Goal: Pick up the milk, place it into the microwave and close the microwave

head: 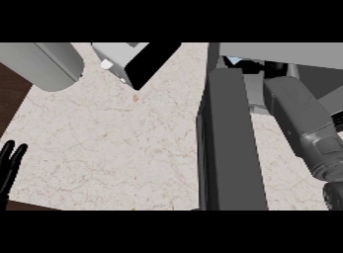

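The microwave (290, 49) stands at the upper right with its door (232, 148) swung open, a dark grey slab seen edge-on down the middle of the view. My right forearm (305, 123) reaches from the lower right up into the microwave's opening. The right hand (275, 67) shows only as a dark shape at the opening, partly behind the door's top. A small pale blue and white patch, apparently the milk (233, 60), peeks out just left of that hand. My left hand (2, 165) rests open, fingers up, at the lower left edge.
A large grey cylinder (46, 64) lies at the upper left over the counter's edge. Next to it sits a white and black boxy object (134, 62). The beige marble counter (108, 143) spreads between the left hand and the door.
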Available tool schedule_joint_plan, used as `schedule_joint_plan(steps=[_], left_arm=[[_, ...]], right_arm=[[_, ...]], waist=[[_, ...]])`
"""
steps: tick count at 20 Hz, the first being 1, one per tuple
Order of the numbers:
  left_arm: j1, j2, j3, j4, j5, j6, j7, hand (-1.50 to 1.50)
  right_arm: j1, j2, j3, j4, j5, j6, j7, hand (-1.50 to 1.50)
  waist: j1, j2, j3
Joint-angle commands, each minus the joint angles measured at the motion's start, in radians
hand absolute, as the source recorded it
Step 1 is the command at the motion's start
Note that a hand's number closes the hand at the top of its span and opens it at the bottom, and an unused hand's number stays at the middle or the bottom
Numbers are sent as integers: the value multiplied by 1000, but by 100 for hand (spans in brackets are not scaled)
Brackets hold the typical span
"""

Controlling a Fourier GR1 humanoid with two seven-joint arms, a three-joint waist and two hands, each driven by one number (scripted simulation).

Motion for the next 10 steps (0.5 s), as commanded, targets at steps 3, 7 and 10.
schedule_joint_plan(steps=[3, 7, 10], left_arm=[[-19, 18, 5, 6, -40, 1, -5, -150], [-55, 15, -15, 15, -69, 16, 5, -150], [-69, 22, -25, 29, -81, 13, 17, -150]], right_arm=[[-36, -42, 73, 50, 98, -188, 33, -150], [-34, -35, 78, 62, 109, -233, 27, -150], [-50, -15, 74, 64, 107, -265, 37, -150]], waist=[[34, 8, -3], [31, 20, 0], [36, 22, 1]])
